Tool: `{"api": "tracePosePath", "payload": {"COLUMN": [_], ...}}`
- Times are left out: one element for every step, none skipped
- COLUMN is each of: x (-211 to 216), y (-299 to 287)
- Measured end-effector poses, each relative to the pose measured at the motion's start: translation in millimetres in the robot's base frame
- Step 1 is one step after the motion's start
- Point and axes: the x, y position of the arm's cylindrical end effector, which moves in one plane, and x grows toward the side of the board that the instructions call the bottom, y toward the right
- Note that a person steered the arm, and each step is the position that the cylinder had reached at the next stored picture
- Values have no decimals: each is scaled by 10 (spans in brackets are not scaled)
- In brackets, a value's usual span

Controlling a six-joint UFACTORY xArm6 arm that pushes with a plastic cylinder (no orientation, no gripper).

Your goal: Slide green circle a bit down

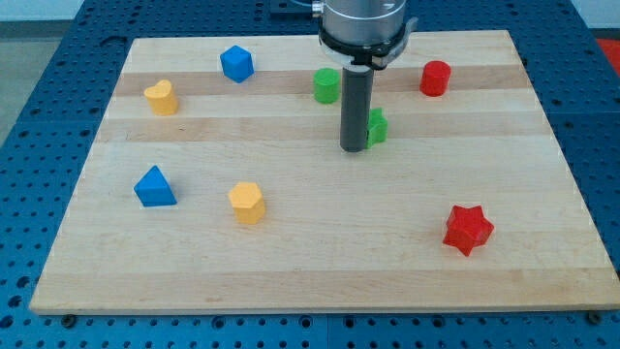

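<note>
While our dark rod hangs over the upper middle of the pale wooden board (310,271), my tip (354,150) rests on the wood below and slightly to the view's right of the green circular block (326,85), near it but not touching. The rod has no jaws and holds nothing; it only presses against whatever it meets. Just at the tip's right side sits a second green block (378,126), partly hidden behind the rod, so we cannot tell its shape or whether the two touch.

We see the green circular block close to the board's top edge, with bare wood directly beneath it running down to the bottom edge. To the view's left of it, a blue cube block (236,63) sits nearer the top edge, and a yellow heart-like block (162,97) lies near the left edge. A red cylindrical block (435,78) stands toward the top right, well apart from the green circular block.

Lower down, a blue triangular block (154,187) and a second yellow block (247,203) occupy the left half, while a red star block (468,229) sits toward the lower right. Around the board we see a blue perforated table (39,145).
</note>
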Motion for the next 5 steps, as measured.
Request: {"api": "tracePosePath", "payload": {"x": [248, 405, 407, 283, 24], "y": [-263, -411, -427, -560, -563]}}
